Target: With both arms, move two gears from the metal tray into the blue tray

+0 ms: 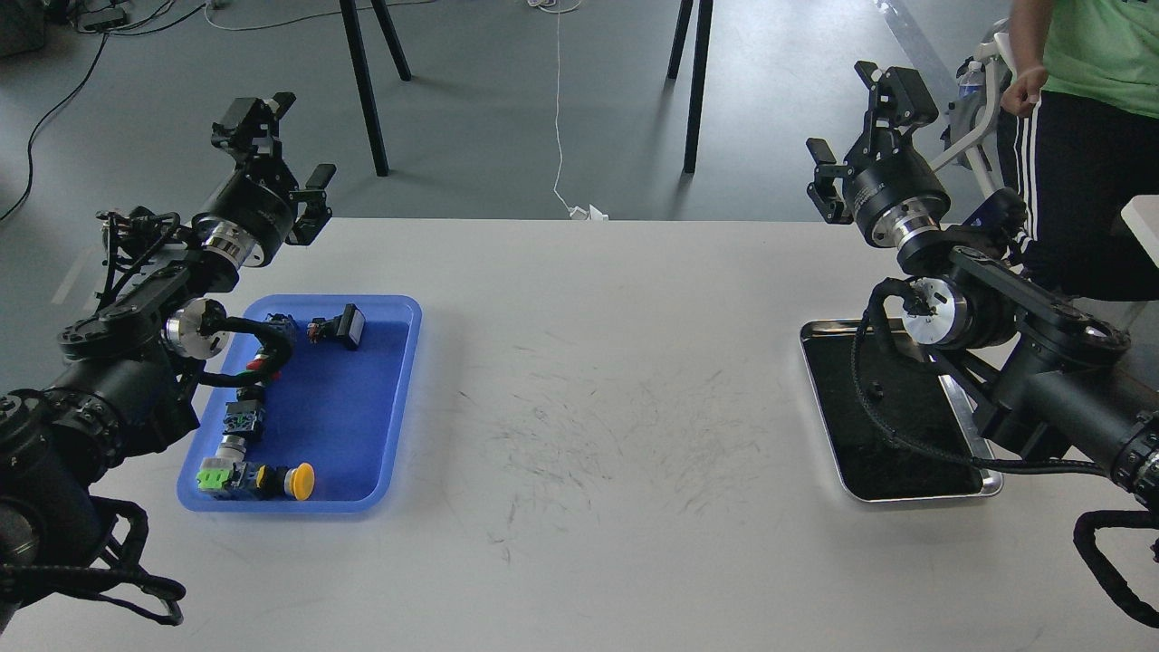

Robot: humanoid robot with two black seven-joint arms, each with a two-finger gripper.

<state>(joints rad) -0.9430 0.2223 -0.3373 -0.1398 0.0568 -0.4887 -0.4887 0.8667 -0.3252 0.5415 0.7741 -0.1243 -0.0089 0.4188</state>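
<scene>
Silver-rimmed, the metal tray (905, 493) sits at the right of the frame under my right arm, long axis running toward me. On its dark floor I make out one gear (875, 390) as a faint round spot near the upper left; the second I cannot find (the arm may hide it). My right gripper (847, 136) is raised at upper right, fingers spread and empty, so the gear lies below it, toward me. My left gripper (290, 158), also spread, stands at upper left above the one blue tray (398, 407), well apart from the gear
</scene>
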